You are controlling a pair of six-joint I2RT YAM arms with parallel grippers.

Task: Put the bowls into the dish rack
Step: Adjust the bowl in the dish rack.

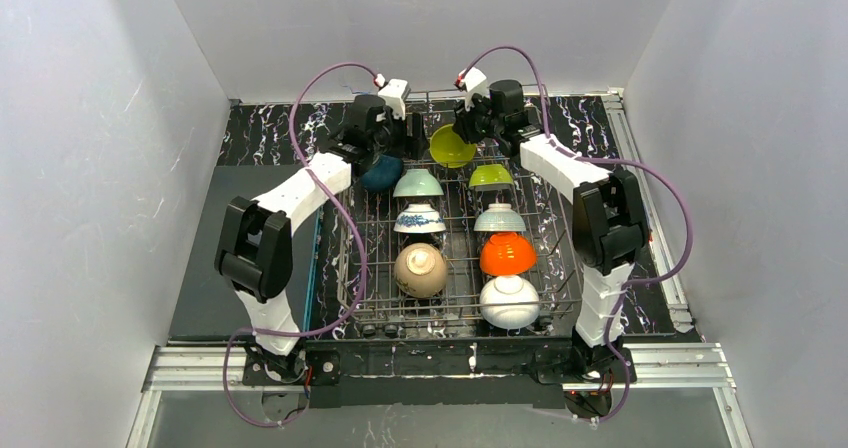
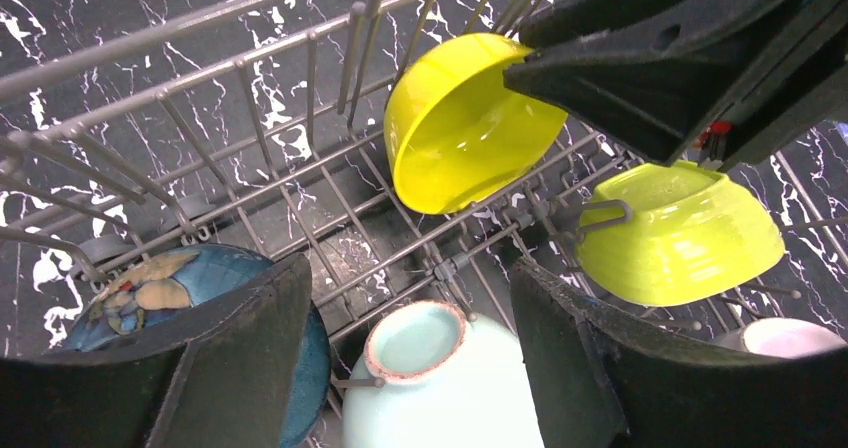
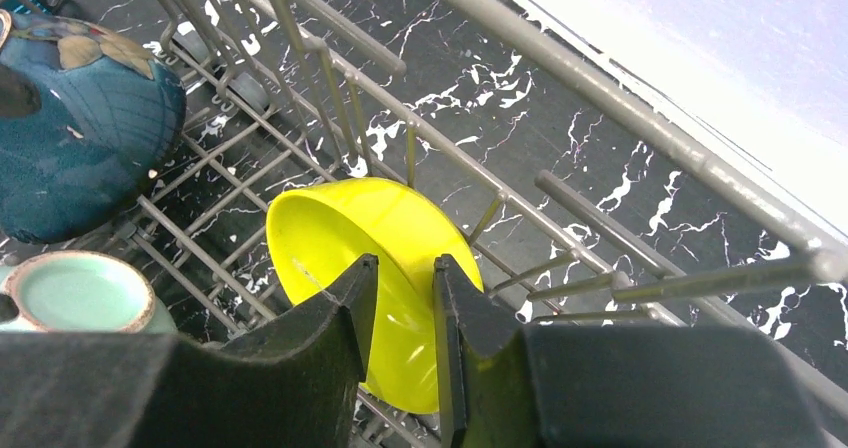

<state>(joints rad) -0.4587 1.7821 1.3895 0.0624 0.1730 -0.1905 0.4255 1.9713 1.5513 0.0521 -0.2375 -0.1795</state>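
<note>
**Yellow bowl on edge at the right gripper's tips, back row of the rack**

The right gripper (image 3: pixel 405 264) is the nearer tool by far: the yellow bowl (image 3: pixel 335 218) lies directly in front of its fingertips, its rim running into the narrow gap between them. The two fingers stand close together and seem pinched on that rim. The wrist view does not quite show whether they press the wall or only bracket it.

The bowl sits in the far row of the dish rack (image 1: pixel 455 230), near the middle, just inside the far rim. Being round, it has no long axis in plan. The line that counts runs from mouth to foot. It lies tipped well over from upright, so the bowl stands on edge. Its mouth is turned toward the near side and somewhat upward, and its foot points at the tines (image 3: pixel 411 158) and the far rim behind it.

The left gripper (image 2: pixel 410 268) hangs just to the left, fingers wide apart and empty, above the mint bowl (image 2: pixel 430 368) and the teal-blue bowl (image 2: pixel 150 288).

Every other bowl in the rack rests mouth-down. The second yellow-green bowl (image 2: pixel 680 233) lies just beside the held one on its near-right. My judgement is that the coming move turns on tipping the mouth further down, so the rim drops between tines without striking that neighbour.
</note>
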